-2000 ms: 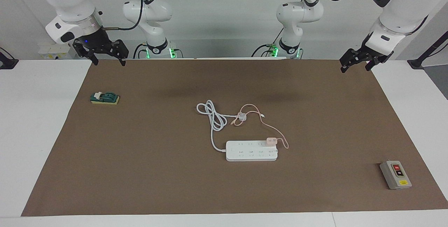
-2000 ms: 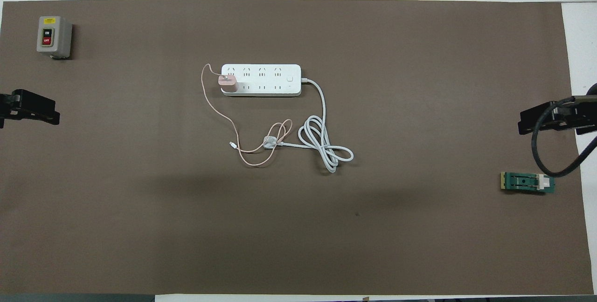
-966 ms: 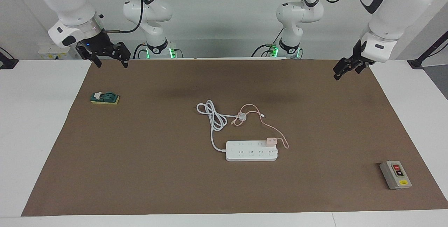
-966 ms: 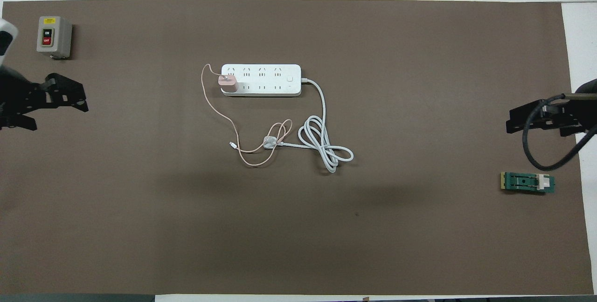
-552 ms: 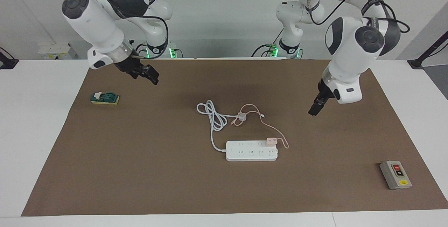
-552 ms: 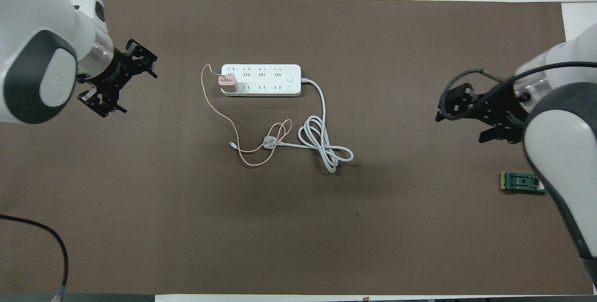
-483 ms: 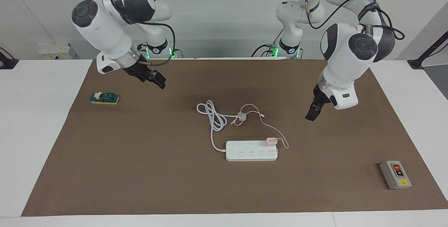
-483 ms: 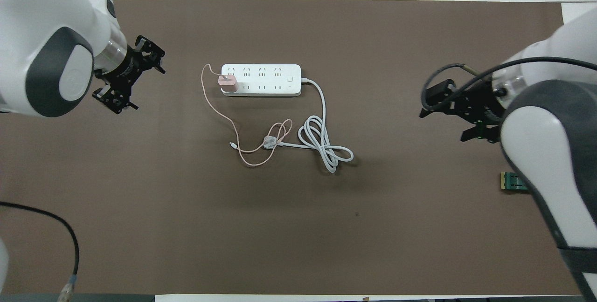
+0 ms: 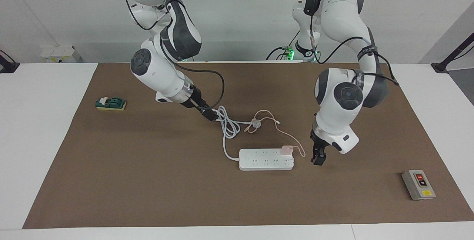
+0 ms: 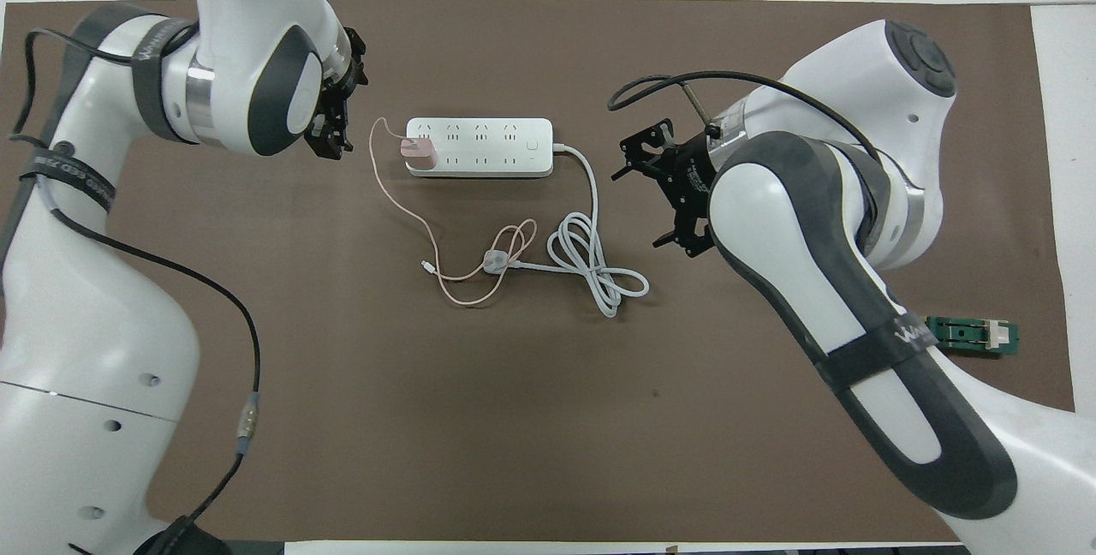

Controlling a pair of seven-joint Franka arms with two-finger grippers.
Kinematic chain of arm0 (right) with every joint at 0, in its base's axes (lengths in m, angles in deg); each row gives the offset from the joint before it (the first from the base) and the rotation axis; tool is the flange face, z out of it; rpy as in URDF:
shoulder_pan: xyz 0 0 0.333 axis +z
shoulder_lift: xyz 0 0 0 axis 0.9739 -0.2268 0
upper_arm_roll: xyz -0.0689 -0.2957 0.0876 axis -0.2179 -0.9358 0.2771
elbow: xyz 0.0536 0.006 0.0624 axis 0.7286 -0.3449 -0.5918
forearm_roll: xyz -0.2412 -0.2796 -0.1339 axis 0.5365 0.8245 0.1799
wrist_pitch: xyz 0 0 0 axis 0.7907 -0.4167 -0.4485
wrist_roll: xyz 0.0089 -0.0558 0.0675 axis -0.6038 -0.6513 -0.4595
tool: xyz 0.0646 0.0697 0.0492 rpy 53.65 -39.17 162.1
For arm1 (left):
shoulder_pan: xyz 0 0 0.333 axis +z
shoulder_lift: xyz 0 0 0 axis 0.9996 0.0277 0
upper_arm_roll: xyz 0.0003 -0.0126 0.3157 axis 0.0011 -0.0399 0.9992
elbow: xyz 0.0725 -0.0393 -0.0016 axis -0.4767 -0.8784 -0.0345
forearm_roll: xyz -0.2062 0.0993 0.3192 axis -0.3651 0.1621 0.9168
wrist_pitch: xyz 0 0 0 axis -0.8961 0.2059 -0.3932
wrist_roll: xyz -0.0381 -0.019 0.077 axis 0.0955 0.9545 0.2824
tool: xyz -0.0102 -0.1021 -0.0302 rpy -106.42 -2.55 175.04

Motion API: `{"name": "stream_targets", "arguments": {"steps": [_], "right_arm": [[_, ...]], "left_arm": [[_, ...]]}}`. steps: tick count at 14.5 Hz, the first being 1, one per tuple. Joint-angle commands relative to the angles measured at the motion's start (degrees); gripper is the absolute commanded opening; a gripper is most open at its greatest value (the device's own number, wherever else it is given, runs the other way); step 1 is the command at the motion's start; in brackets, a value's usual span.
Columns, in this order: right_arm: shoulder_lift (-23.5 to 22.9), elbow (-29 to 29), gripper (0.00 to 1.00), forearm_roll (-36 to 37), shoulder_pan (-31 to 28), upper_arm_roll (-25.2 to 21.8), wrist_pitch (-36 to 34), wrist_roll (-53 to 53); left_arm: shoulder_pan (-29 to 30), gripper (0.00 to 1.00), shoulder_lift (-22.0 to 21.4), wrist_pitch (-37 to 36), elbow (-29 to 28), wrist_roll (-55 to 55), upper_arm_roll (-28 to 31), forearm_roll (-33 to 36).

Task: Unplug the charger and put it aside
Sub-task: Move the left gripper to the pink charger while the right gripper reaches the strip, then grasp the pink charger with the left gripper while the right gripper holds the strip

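Observation:
The pale-pink charger (image 9: 287, 149) (image 10: 418, 153) is plugged into the end socket of the white power strip (image 9: 266, 159) (image 10: 479, 146). Its thin pink cable (image 9: 292, 139) (image 10: 401, 211) runs toward the robots and loops around the white three-pin plug (image 9: 256, 123) (image 10: 495, 261). My left gripper (image 9: 317, 157) (image 10: 331, 128) is open and low over the mat, just beside the strip's charger end and apart from it. My right gripper (image 9: 209, 114) (image 10: 658, 195) is open and hangs over the mat at the coiled white cord (image 9: 226, 122) (image 10: 595, 268).
A grey on/off switch box (image 9: 418, 184) (image 10: 98, 67) stands at the left arm's end, farther from the robots. A small green block (image 9: 111, 103) (image 10: 972, 335) lies at the right arm's end. A brown mat (image 9: 148, 180) (image 10: 428, 435) covers the table.
Both arms have swung in from the table's ends to the middle. The left gripper dropped beside the strip's charger end; the right gripper came over the coiled cord. The charger stays plugged in.

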Motion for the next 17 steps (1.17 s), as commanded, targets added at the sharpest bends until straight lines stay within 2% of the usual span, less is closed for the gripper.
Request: {"name": "stream_targets", "arguments": {"steps": [1,5,8,10,12,14,15,17], "right_arm": [[-6.9,6.95,1.0,-3.49,1.14,-0.03,-0.01,-6.5],[-12.53,7.84,1.0,-10.07,4.31,-0.12,4.55,-10.12],[-16.13,9.85,1.0,-11.57,5.46,-0.12,6.92,-11.77],[-21.65,15.98,1.0,-13.16,5.37,-0.12,6.41,-15.99],[-25.97,21.18,1.0,-13.25,5.46,-0.12,6.05,-18.72],[-27.91,23.39,1.0,-13.25,5.2,-0.03,6.14,-19.52],[-29.14,24.53,1.0,-13.25,5.2,-0.12,6.4,-20.04],[-31.42,27.17,1.0,-13.16,5.28,-0.12,6.76,-20.49]], "left_arm": [[-2.58,1.0,1.72,2.91,2.14,5.53,2.23,-1.39],[-5.13,1.0,-0.56,7.05,-4.45,6.17,2.4,-0.43],[-6.01,1.0,-2.23,9.5,-9.36,6.25,2.4,-0.16],[-7.77,1.0,-4.78,13.28,-15.86,6.25,2.58,1.67],[-8.13,1.0,-5.32,13.74,-16.85,6.25,2.58,2.3],[-8.13,1.0,-5.32,14.0,-16.94,6.25,2.58,2.3],[-8.13,0.87,-5.32,14.0,-16.77,6.17,2.49,2.13],[-7.69,0.29,-5.32,13.65,-16.5,6.17,2.49,1.78]]}}
